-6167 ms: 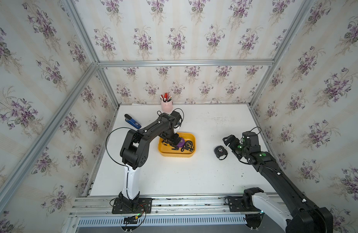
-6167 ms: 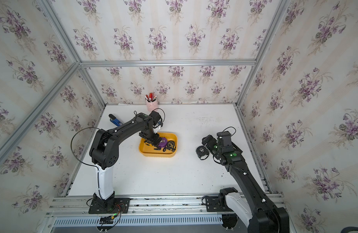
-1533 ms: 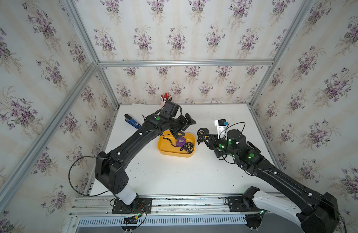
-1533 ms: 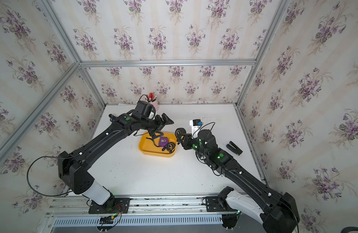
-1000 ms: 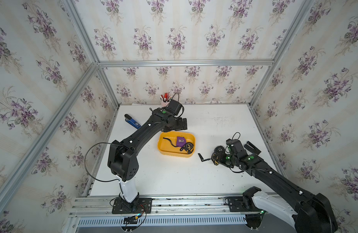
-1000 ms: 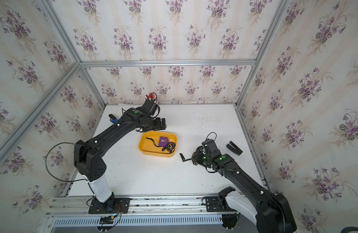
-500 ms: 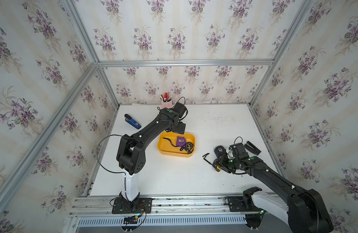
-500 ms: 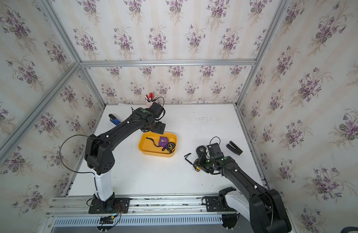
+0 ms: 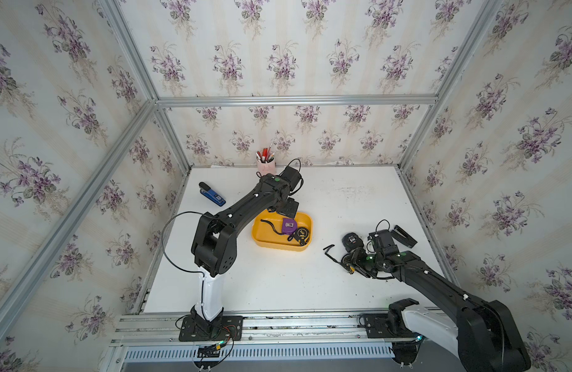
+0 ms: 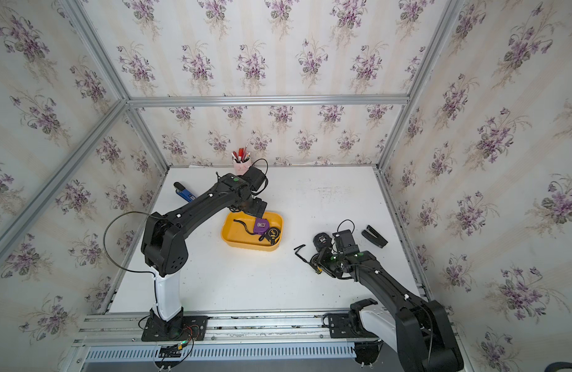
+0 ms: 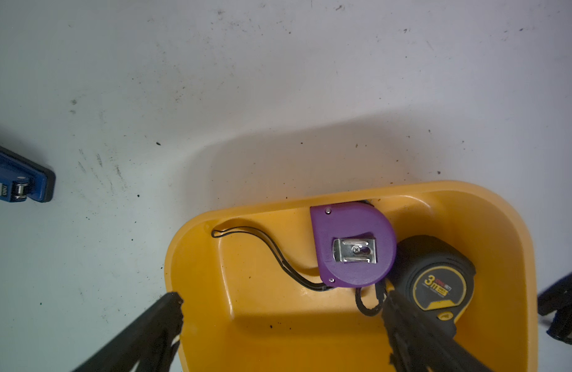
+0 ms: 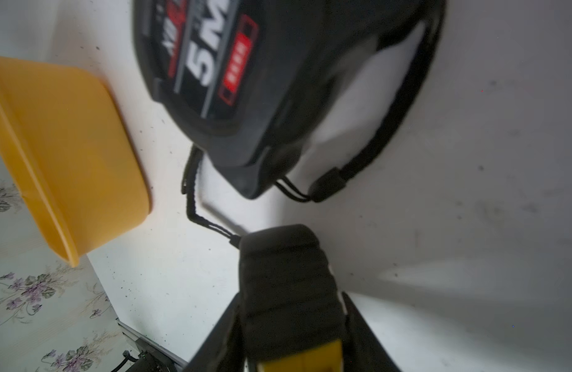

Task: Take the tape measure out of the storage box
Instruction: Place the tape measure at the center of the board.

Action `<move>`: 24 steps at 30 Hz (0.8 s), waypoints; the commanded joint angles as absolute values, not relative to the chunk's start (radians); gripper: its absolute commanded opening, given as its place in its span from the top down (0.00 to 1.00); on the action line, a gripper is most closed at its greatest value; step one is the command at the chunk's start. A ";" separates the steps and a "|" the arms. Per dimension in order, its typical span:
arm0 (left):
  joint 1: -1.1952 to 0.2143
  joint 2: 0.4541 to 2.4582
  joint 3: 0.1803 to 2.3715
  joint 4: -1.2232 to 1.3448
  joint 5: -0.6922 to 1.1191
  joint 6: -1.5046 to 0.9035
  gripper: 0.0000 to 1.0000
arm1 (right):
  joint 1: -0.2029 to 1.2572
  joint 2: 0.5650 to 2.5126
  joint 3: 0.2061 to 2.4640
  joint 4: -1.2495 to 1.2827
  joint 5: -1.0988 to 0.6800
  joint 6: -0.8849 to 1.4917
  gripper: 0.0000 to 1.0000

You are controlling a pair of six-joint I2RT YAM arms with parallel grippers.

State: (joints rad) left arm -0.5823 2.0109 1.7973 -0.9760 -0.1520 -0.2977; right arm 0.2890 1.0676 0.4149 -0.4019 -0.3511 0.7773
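Observation:
The yellow storage box [image 9: 268,237] [image 10: 236,236] sits mid-table. Inside lie a purple tape measure [image 11: 352,244] [image 9: 288,225] and a black-and-yellow 3 m one [image 11: 439,283]. My left gripper [image 11: 282,298] [image 9: 286,207] hangs open over the box's far end, with one finger outside the rim. To the right, a black-and-yellow tape measure [image 12: 288,273] sits low by the table between my right gripper's [image 12: 291,296] [image 9: 350,264] fingers, with a thin sliver of light at one finger. Its strap [image 9: 329,249] trails towards the box. A black 5 m tape measure [image 12: 233,64] [image 9: 352,240] lies just beyond.
A pink pen cup [image 9: 266,166] stands at the back wall. A blue stapler [image 9: 212,194] [image 11: 17,180] lies at the back left and a black stapler [image 9: 404,236] near the right edge. Metal rails frame the table.
My right arm carried the black-and-yellow tape measure from beside the box down to the table next to the black one. The left arm drew back over the box's far end, staying open.

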 commanded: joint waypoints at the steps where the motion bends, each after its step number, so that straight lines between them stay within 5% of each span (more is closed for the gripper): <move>1: -0.586 2.023 1.809 -1.006 -0.128 -0.280 0.00 | 0.287 1.066 0.414 -0.497 -0.269 0.766 0.46; 13: -0.598 2.041 1.825 -1.026 -0.061 -0.286 0.00 | 0.285 1.012 0.461 -0.590 -0.179 0.752 0.18; 24: -0.611 2.075 1.838 -1.024 -0.011 -0.328 0.00 | 0.285 0.949 0.565 -0.670 -0.083 0.736 0.10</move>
State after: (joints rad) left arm -0.6086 2.0628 1.8290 -1.0149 -0.0315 -0.3046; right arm 0.2852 0.9630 0.5434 -0.6361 -0.1318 0.7479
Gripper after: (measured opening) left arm 0.998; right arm 0.898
